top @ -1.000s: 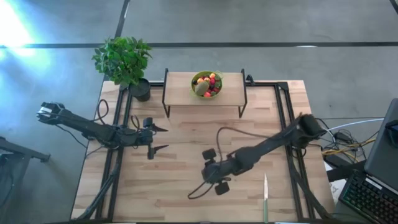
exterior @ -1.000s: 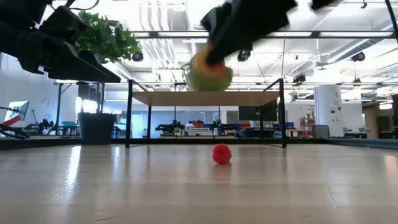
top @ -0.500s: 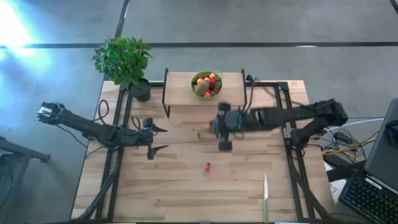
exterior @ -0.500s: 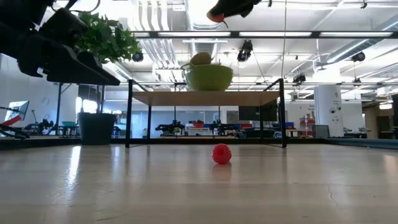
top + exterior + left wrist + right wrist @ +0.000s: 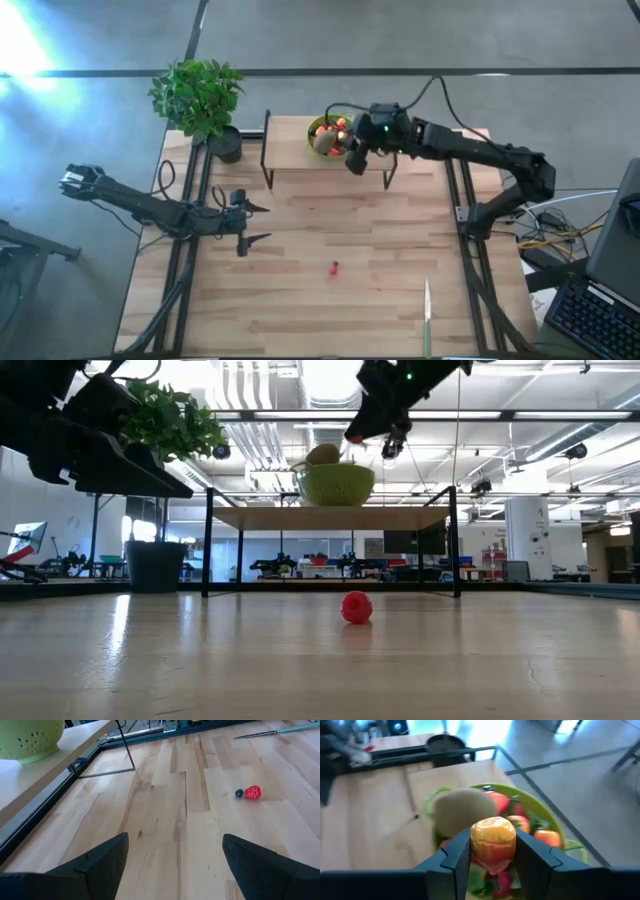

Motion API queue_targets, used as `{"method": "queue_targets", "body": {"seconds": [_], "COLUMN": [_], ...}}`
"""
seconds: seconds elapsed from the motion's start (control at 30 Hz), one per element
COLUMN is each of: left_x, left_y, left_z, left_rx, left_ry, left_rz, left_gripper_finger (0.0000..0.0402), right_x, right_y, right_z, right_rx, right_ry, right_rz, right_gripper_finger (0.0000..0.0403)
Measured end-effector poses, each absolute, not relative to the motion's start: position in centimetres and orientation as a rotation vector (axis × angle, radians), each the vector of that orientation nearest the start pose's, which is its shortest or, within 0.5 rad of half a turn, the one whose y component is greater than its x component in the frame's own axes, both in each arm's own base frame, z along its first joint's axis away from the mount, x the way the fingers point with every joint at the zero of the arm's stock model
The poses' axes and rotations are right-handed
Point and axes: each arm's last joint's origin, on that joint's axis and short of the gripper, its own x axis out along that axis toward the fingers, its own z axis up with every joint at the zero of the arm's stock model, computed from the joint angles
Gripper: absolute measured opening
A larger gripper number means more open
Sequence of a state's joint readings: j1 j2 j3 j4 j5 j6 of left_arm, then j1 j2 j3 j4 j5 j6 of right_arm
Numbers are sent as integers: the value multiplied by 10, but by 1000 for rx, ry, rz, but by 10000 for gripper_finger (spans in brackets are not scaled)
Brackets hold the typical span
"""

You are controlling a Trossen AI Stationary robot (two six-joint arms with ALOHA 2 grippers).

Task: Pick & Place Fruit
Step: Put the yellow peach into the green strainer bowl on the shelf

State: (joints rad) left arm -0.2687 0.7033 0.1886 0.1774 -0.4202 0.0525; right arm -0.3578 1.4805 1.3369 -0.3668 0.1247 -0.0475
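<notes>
My right gripper [image 5: 492, 851] is clamped on an orange fruit [image 5: 493, 838], hanging just over the green bowl [image 5: 322, 124] on the raised shelf [image 5: 290, 145]. Right beyond its fingers sit the kiwi [image 5: 461, 812] and more fruit in the bowl. My left gripper [image 5: 256, 223] waits with jaws apart, a red berry [image 5: 252, 792] ahead of it on the table [image 5: 380, 260].

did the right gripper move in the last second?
Yes. In the high view the right gripper went from the table's front middle up to the green bowl on the raised shelf, gripping an orange fruit.
</notes>
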Motion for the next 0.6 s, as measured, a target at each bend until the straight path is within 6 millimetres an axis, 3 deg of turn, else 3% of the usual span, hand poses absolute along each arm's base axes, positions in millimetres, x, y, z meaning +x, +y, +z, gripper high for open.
{"method": "queue_targets", "body": {"seconds": [0.23,0.43,0.6], "left_x": [148,148,148], "left_y": [-29,-29,-29], "left_z": [175,175,175], "left_rx": [165,165,165], "left_ry": [319,320,320], "left_rz": [142,142,142], "left_gripper_finger": [328,328,328], "right_x": [313,320,318], "right_y": [-146,-154,-159], "right_z": [328,316,314], "right_rx": [69,63,88], "right_ry": [545,573,583], "right_rz": [-504,-523,-548], "right_gripper_finger": [131,120,142]}}
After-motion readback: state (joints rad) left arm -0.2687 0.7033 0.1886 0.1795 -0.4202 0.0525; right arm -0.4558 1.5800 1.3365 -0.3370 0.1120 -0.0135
